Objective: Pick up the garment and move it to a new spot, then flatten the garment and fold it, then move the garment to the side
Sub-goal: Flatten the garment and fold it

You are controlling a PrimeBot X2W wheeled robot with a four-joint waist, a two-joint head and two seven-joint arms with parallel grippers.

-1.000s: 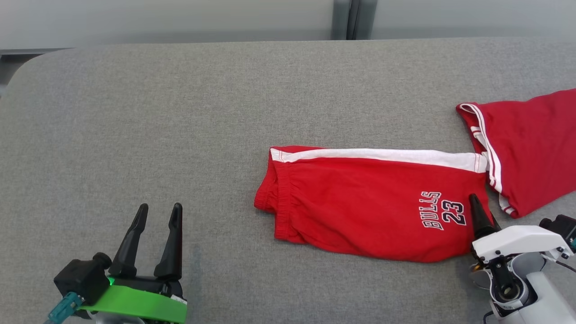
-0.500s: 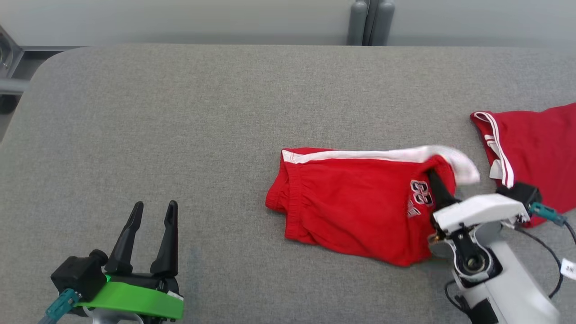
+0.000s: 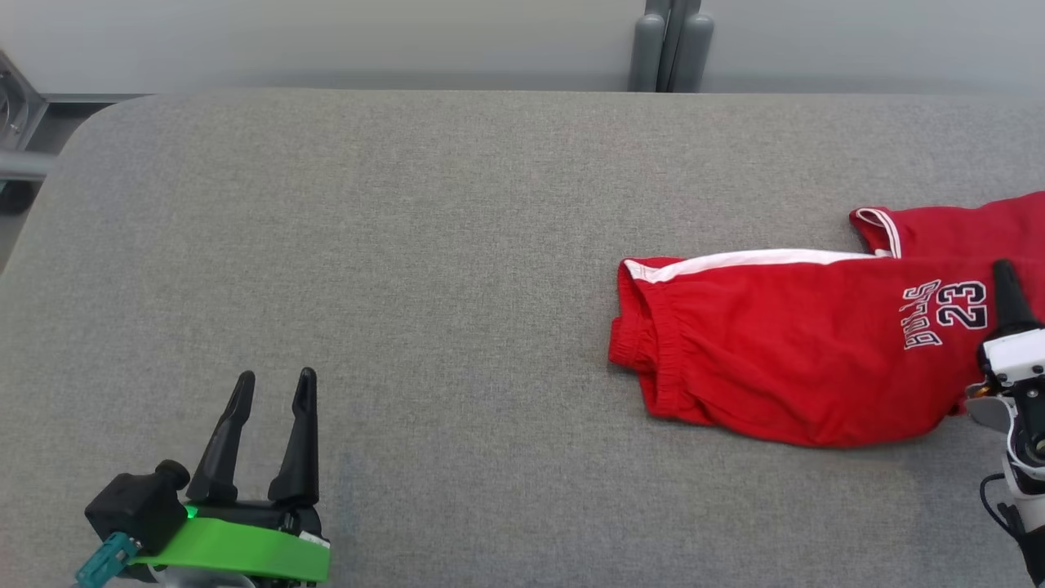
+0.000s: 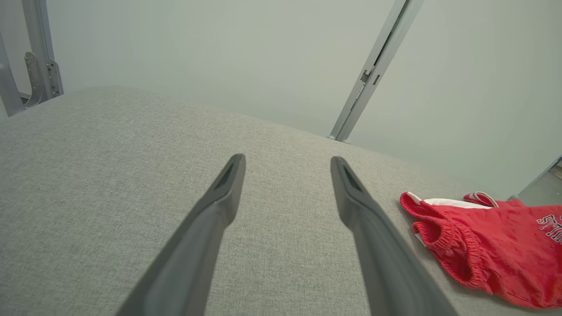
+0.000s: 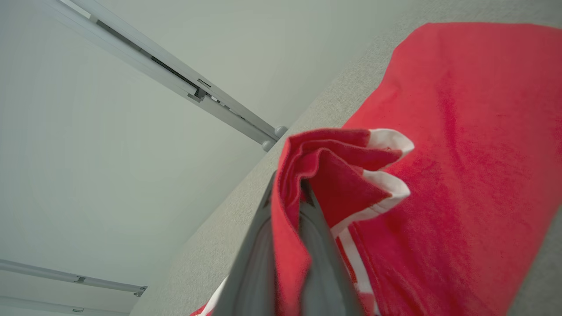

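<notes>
- Right claw (image 3: 1006, 278): I see it at the right edge of the table. In its own wrist view the right claw (image 5: 290, 184) has both dark fingers pressed together on a bunched fold of red cloth with white trim, so it is clamped on the garment.
- Garment (image 3: 784, 359): red shorts with the hem end lifted off the table by the right claw and the waistband end still resting on it.
  - Its leg-hem end is at the right claw.
  - Its long axis runs sideways, from the claw toward my left.
  - The gathered elastic waistband (image 3: 653, 351) is the end farthest from the claw and points left.
  - The white side stripe (image 3: 743, 261) runs along the far edge.
  - The "BULLS 23" print (image 3: 943, 314) sits just left of the claw.
- Red piece with striped edge (image 3: 939, 224): just beyond the claw and touching the shorts. I cannot tell whether it is part of the same garment.
- Table (image 3: 408, 245): grey fabric surface under everything.
- Left claw (image 3: 273, 380): well to the left of the right claw, nearer me, with its fingers apart and nothing between them, well clear of the waistband.
- Grey post (image 3: 669, 45): beyond the table's far edge.
</notes>
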